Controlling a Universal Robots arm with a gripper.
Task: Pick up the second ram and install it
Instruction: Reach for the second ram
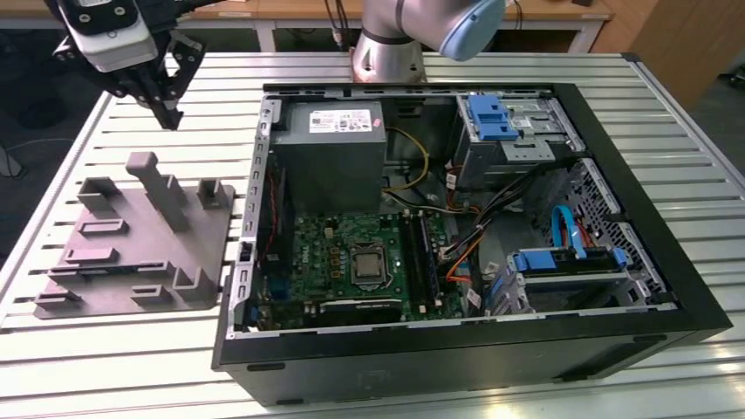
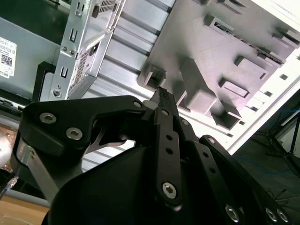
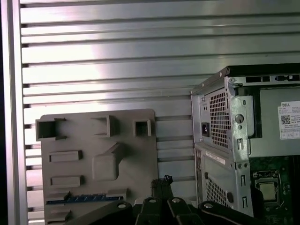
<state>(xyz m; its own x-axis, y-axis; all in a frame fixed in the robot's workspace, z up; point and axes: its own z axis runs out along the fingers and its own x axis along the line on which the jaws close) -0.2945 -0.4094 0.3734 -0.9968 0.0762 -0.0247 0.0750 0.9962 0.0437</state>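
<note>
The gripper (image 1: 173, 119) is seen in the air at the exterior view's left of the open computer case (image 1: 466, 360). It is raised above the slatted tabletop (image 1: 117, 367) and is touching nothing. Its fingers (image 2: 164, 117) are brought together tip to tip, and nothing is gripped between them; the meeting tips are seen in both wrist views.

The second ram (image 3: 79, 198) is seen in the first wrist view as a thin dark strip (with a bluish sheen along it). It lies in a long slot of the grey moulded holder (image 1: 204, 229), well apart from the fingers. The holder rests flat on the tabletop just beside the case, on the exterior view's left. It carries a raised post (image 1: 163, 188) near its middle and several square and oblong pockets.

The case lies on its side with the cover off. Inside it, the green motherboard (image 1: 320, 257) is exposed, with the processor socket (image 1: 368, 262) near its centre and the grey power supply (image 1: 331, 161) beyond it. Dark upright memory slots (image 1: 417, 253) are seen just beside the socket, on the exterior view's right; whether a stick is seated there cannot be told.
</note>
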